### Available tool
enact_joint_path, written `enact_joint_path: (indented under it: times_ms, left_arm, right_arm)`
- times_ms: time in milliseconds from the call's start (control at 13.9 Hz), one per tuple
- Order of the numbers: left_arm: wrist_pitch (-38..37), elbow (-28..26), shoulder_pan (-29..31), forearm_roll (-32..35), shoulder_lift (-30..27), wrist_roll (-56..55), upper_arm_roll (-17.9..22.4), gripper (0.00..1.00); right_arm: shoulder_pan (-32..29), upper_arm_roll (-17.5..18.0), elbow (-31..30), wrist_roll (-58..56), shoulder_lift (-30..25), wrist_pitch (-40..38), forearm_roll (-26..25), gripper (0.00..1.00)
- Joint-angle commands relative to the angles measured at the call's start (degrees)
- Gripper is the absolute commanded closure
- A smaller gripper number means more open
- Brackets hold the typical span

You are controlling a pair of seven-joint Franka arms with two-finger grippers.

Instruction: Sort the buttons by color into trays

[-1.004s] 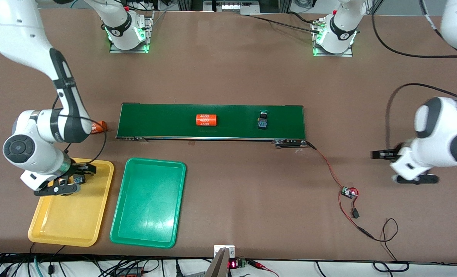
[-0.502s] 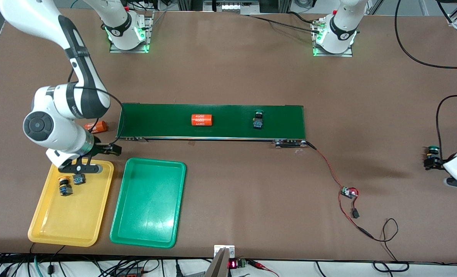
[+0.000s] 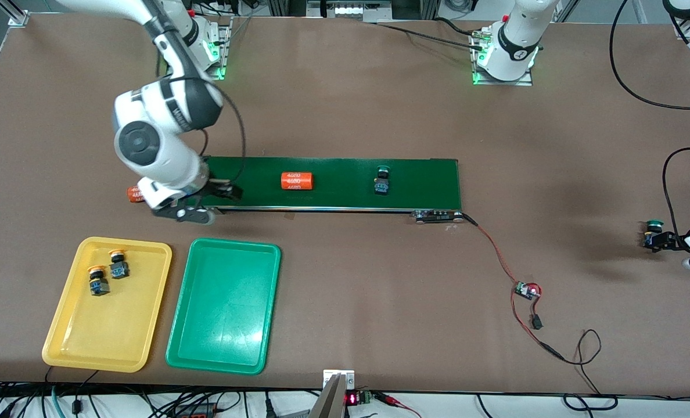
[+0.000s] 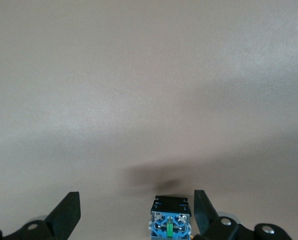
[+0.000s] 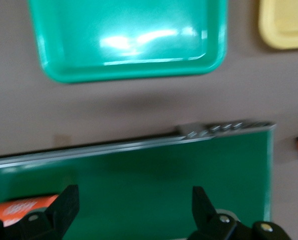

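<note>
Two yellow-capped buttons (image 3: 97, 281) (image 3: 118, 265) lie in the yellow tray (image 3: 107, 334). The green tray (image 3: 223, 316) beside it holds nothing. One green-capped button (image 3: 383, 180) rides on the dark-green belt. Another green button (image 3: 653, 231) rests on the table at the left arm's end. My left gripper (image 3: 663, 241) stands open around that button (image 4: 171, 220), which sits close to one finger (image 4: 204, 215) without being clamped. My right gripper (image 3: 205, 202) hangs open and empty over the belt's end nearest the right arm (image 5: 133, 210).
The conveyor belt (image 3: 333, 200) carries an orange "4680" cylinder (image 3: 297, 181). Another orange cylinder (image 3: 133, 194) lies on the table off the belt's end. A red-and-black wire runs from the belt to a small circuit board (image 3: 527, 289).
My right gripper has left the yellow tray, where a second yellow button now lies, and moved up to the belt's end. My left arm has drawn toward its table end. The belt's load has shifted toward the right arm.
</note>
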Motion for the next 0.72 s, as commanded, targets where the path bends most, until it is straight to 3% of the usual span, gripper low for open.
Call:
enact_joint_path:
  times_ms: [0, 215, 430, 646]
  left_arm:
    - [-0.7, 0.2, 0.7, 0.1, 0.4, 1.0, -1.0, 0.00]
    - [-2.5, -0.5, 1.6, -4.6, 0.4, 1.0, -1.1, 0.01]
    - [-7.6, -0.5, 2.4, -5.1, 0.4, 0.9, -1.3, 0.06]
    - [-9.5, -0.5, 2.4, -5.4, 0.2, 0.9, -1.3, 0.39]
  right_arm:
    - [0.8, 2.2, -1.4, 4.0, -1.8, -0.4, 0.7, 0.00]
    - [5.2, 2.4, -1.4, 5.9, -1.3, 1.1, 0.7, 0.00]
    - [8.6, 2.4, -1.5, 9.7, -0.2, 4.0, 0.5, 0.00]
    - [9.9, 2.4, -2.0, 9.4, 0.4, 8.1, -0.4, 0.00]
